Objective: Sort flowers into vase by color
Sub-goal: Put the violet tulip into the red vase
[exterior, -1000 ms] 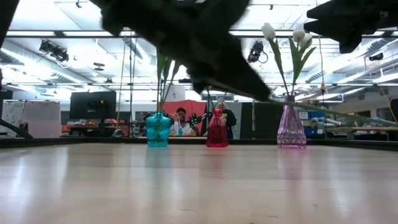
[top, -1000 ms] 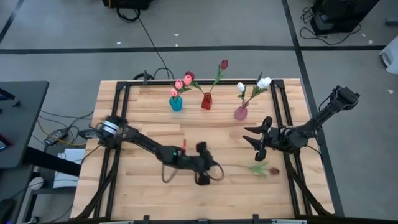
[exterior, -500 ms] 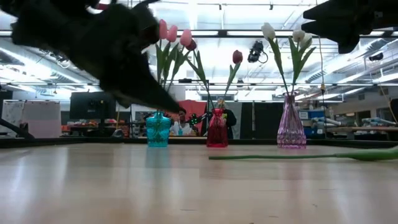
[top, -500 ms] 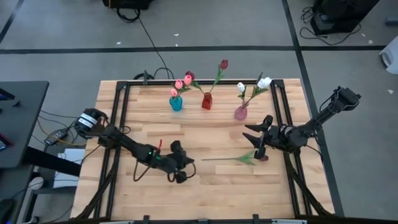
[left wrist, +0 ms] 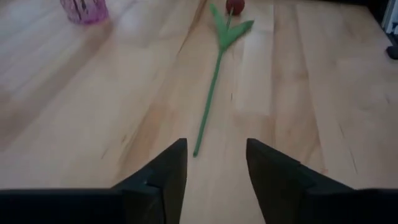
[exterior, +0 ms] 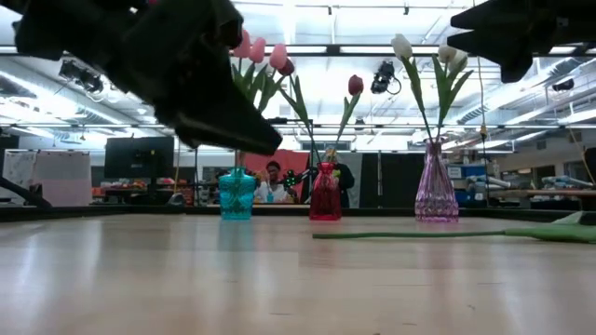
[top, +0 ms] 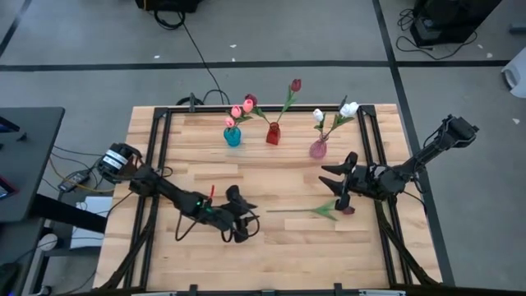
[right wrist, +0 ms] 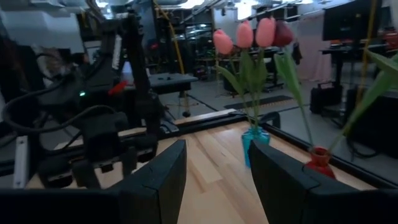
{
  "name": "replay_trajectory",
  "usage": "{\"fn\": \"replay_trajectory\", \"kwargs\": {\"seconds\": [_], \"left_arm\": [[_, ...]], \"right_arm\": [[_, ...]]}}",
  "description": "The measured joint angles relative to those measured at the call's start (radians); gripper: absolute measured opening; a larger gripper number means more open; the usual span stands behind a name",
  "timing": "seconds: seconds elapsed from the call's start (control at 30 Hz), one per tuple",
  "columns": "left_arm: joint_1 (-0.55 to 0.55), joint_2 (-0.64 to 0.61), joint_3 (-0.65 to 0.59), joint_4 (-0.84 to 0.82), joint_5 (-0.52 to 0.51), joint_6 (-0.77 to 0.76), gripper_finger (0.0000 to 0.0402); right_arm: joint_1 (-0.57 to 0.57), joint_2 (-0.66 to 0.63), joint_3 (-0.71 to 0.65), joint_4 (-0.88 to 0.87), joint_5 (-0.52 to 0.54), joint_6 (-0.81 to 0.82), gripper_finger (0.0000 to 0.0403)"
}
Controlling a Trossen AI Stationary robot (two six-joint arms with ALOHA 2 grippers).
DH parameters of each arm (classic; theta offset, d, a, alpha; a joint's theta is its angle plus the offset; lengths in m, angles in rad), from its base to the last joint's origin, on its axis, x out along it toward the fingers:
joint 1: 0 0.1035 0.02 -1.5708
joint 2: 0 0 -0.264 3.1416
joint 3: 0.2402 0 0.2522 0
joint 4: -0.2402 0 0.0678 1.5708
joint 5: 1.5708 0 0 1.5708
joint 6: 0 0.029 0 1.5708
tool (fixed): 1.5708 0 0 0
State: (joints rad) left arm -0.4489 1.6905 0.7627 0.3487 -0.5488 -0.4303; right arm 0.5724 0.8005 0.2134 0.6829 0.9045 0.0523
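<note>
wood table (top: 189, 140) | red tulip (top: 311, 211) flat, just beyond left gripper (top: 246, 222), no longer held

Grey floor (top: 271, 33) crossed by dark tape lines; ceiling strip lights (exterior: 307, 51) glow beyond the table

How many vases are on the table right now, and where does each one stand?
3, in a row along the table's far edge: the teal vase on the left, the red vase in the middle, the pink vase on the right. No others show.
</note>
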Motion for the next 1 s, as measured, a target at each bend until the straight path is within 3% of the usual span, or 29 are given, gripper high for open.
{"fn": "replay_trajectory", "kwargs": {"seconds": [0.23,0.4,0.53,0.8,1.0], "left_arm": [[0.039,0.001,0.047,-0.002,0.000,0.031,0.0177],[0.043,0.072,0.125,-0.002,0.042,0.038,0.0177],[0.051,0.201,0.264,-0.021,0.092,0.077,0.0177],[0.127,0.433,0.616,-0.271,0.189,0.177,0.0177],[0.191,0.526,0.722,-0.303,0.204,0.245,0.0177]], "right_arm": [[0.000,0.000,0.000,0.013,-0.015,-0.026,0.0185],[0.000,0.000,0.000,0.014,-0.017,-0.028,0.0185],[0.000,0.000,0.000,0.029,-0.016,-0.044,0.0185],[0.003,0.000,0.000,0.034,-0.018,-0.047,0.0185],[0.004,0.000,0.000,0.020,-0.017,-0.050,0.0185]]}}
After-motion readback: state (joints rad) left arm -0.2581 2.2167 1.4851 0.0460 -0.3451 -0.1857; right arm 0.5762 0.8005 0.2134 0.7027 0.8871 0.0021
